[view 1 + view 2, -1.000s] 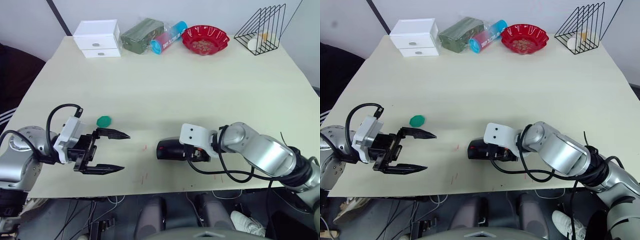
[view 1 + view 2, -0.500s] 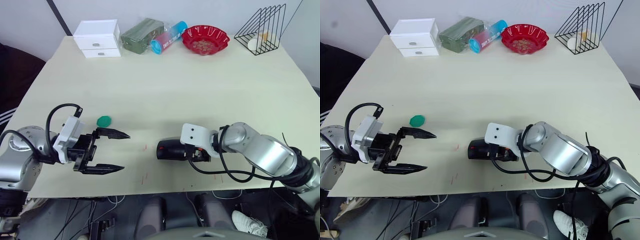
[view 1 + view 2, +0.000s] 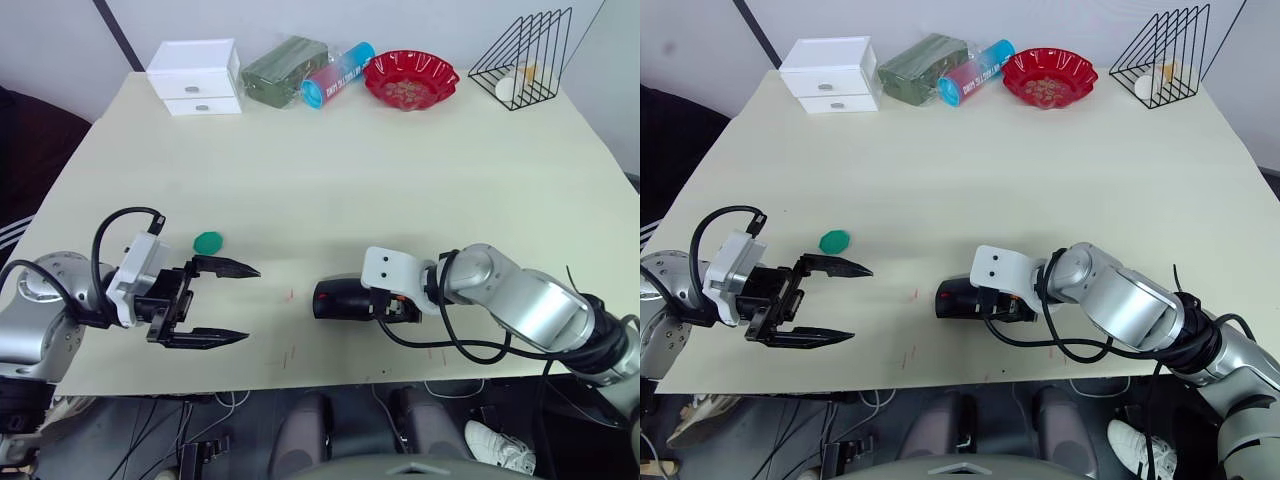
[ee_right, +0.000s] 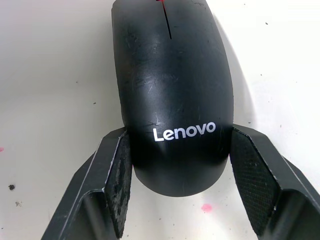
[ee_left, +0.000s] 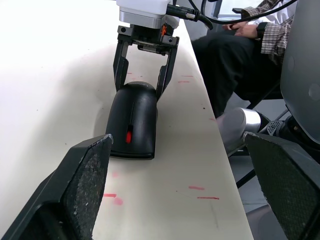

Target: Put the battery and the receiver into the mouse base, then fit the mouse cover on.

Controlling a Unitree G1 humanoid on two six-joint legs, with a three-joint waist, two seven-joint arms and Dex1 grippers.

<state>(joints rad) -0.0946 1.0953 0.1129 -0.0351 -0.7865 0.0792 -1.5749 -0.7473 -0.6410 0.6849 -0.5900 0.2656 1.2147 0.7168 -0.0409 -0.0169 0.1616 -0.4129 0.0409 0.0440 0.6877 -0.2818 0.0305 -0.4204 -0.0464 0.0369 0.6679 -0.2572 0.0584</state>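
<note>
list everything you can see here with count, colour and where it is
mouse: 1, black with a red mark, cover on, table's near edge, between the right gripper's fingers
green disc: 1, green, near left, beside the left gripper
drawer box: 1, white, far left
green pack: 1, dark green, far edge, right of the drawer box
tube: 1, blue and pink, lying beside the green pack
bowl: 1, red, far edge
wire rack: 1, black, far right corner
table: 1, cream
person: 1, dark trousers, checked sleeve, seated past the table edge
left gripper: 1, black, open, empty
right gripper: 1, black, straddling the mouse's rear
</note>
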